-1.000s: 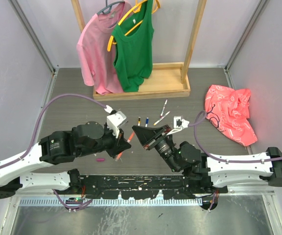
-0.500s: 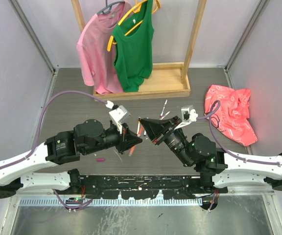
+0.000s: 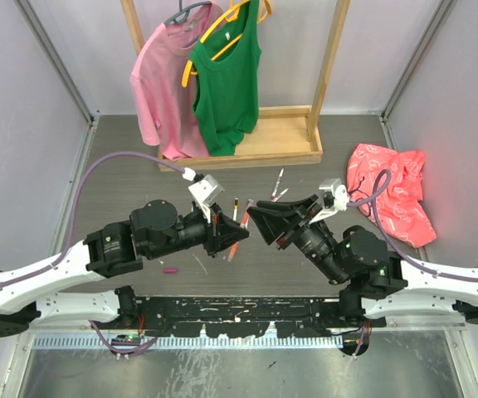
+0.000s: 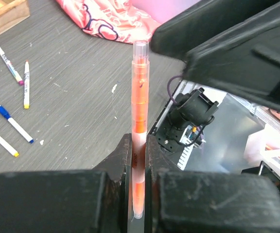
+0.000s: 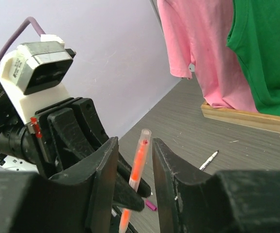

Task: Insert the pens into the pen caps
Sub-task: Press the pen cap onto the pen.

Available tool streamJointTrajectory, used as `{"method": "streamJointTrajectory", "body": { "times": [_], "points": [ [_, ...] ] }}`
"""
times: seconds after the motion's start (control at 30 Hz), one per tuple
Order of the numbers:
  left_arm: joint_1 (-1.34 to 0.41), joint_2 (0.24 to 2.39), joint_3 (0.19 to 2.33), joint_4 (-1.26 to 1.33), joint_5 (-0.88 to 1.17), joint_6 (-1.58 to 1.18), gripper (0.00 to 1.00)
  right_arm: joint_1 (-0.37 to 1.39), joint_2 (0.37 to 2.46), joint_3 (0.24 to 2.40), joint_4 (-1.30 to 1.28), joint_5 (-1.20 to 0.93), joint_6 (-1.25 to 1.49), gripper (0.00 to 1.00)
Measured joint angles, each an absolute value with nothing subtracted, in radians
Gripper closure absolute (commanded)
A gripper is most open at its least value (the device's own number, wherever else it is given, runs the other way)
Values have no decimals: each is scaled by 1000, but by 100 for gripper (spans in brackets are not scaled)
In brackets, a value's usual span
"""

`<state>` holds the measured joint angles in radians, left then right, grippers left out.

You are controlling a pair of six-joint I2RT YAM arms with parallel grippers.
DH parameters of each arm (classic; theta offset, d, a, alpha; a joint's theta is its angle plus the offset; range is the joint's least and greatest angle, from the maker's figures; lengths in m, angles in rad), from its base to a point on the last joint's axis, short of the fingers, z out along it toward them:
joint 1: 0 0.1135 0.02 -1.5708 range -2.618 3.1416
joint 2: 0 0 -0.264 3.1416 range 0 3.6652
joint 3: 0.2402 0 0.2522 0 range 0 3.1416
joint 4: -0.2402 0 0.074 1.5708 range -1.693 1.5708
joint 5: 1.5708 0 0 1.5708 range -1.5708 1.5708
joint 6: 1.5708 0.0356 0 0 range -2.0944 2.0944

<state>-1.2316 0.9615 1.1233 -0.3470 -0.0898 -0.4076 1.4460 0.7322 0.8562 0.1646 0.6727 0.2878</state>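
An orange pen point(image 4: 139, 97) stands out from my left gripper point(image 4: 138, 145), which is shut on its lower barrel. A see-through orange pen cap point(image 4: 140, 56) sits on its far end. My right gripper point(image 5: 135, 145) is open, its jaws just off that capped end point(image 5: 142, 145), both to one side of it. In the top view the two grippers meet above the table's middle, left gripper point(image 3: 231, 236) facing right gripper point(image 3: 256, 215). Loose pens point(image 4: 13, 124) lie on the table, and a magenta cap point(image 5: 150, 206) lies below the grippers.
A wooden rack base point(image 3: 247, 149) at the back carries a pink shirt point(image 3: 168, 83) and a green top point(image 3: 226, 75). A red cloth point(image 3: 392, 191) lies at the right. More pens point(image 3: 278, 178) lie behind the grippers, and a magenta cap point(image 3: 170, 269) lies near the front.
Both grippers have risen and shifted right and back together with the orange pen. The right jaws have parted from the pen's capped end; the left grip is unchanged.
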Motion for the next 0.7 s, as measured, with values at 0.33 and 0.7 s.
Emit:
{"method": "streamJointTrajectory", "body": {
  "times": [0.33,0.7],
  "points": [
    [-1223,877,1030,-355,-141,-439,100,1451,612,764,-11,760,356,50],
    [-1222,848,951,-408,-186,-489,100,1434,786,791,-473,883,622,45]
  ]
}}
